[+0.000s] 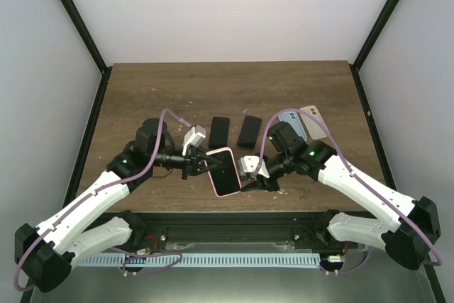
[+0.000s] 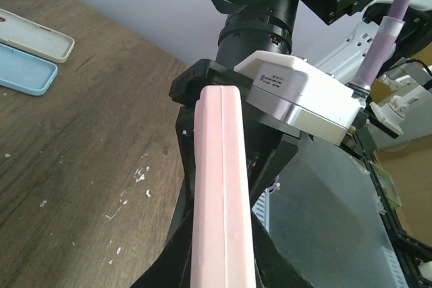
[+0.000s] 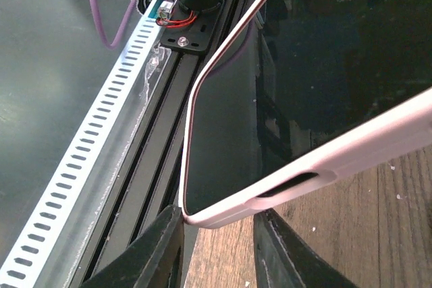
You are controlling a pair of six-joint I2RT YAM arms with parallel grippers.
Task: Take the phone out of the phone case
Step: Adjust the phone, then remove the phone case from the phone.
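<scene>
My left gripper (image 1: 202, 164) clamps pink phone case (image 2: 219, 187) edge; my right gripper (image 1: 248, 169) is part open at opposite edge; phone (image 1: 224, 172) seated inside.

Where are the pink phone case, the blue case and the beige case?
pink phone case (image 2: 223, 187): left wrist view, side wall.
blue case (image 2: 25, 74): left wrist view, middle.
beige case (image 2: 39, 38): left wrist view, middle.

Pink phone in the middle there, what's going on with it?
The left arm holds it near the table's front edge. The left gripper is clamped on one long side of the pink case, and the right gripper is part open at the opposite side near a corner. The phone is still seated in the case, screen up. Two black phones, a blue case and a beige case lie farther back.
</scene>
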